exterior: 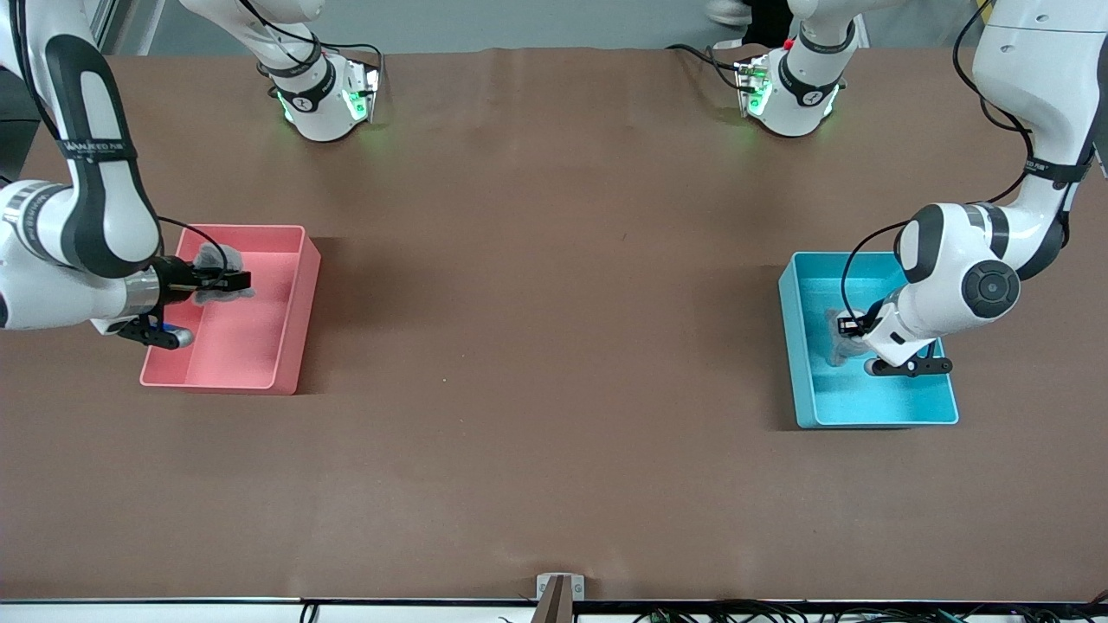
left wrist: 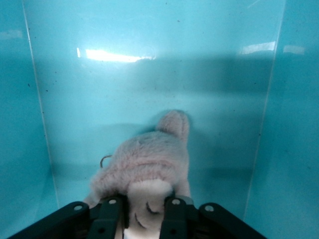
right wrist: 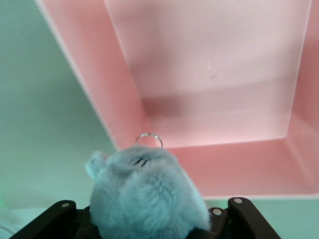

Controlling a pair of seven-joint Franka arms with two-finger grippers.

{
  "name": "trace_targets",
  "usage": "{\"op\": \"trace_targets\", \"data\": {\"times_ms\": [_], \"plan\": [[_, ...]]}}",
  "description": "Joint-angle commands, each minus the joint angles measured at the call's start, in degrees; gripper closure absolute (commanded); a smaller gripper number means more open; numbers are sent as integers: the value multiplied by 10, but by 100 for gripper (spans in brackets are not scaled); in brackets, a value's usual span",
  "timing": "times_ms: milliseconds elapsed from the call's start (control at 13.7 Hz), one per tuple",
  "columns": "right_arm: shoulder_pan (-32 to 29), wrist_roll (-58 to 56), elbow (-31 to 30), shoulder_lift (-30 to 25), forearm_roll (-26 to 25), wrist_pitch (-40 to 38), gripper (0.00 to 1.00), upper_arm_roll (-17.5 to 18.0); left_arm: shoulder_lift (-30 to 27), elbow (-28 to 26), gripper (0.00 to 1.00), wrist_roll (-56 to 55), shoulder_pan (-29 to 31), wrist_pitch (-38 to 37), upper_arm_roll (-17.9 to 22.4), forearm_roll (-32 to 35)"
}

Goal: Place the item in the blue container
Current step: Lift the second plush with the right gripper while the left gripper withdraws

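Note:
The blue container point(exterior: 874, 400) stands at the left arm's end of the table. My left gripper point(exterior: 847, 329) is down inside it, opening around a pinkish plush toy point(left wrist: 149, 159) with a small metal ring. The toy point(exterior: 837, 348) hangs low over the container's floor point(left wrist: 149, 74); whether it touches I cannot tell. My right gripper point(exterior: 235, 280) is over the pink bin point(exterior: 290, 311) at the right arm's end, shut on a grey-blue plush toy point(right wrist: 144, 194). That toy point(exterior: 212, 259) hangs over the inside of the bin.
Brown table surface point(exterior: 554, 346) lies between the two bins. Both arm bases point(exterior: 325, 99) point(exterior: 792, 95) stand along the table's edge farthest from the front camera. A small metal bracket point(exterior: 559, 588) sits at the edge nearest the camera.

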Motion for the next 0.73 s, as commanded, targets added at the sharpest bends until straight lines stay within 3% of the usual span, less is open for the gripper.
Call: {"op": "trace_targets", "data": {"times_ms": [0,73,365,657], "plan": [[47,94,25,-2,-5,-22,95,5,-27,-4,5,7,4,-3,-6,10],[77,137,27,-2,3,-16,95,6,-36,1,1,7,4,-16,-7,10],[173,288,59,3,44,30,94,6,-84,15,1,-1,0,-66,-31,2],[269,426,63,26,71,145,93,5,-117,38,0,-2,0,-134,-63,-3]]}}
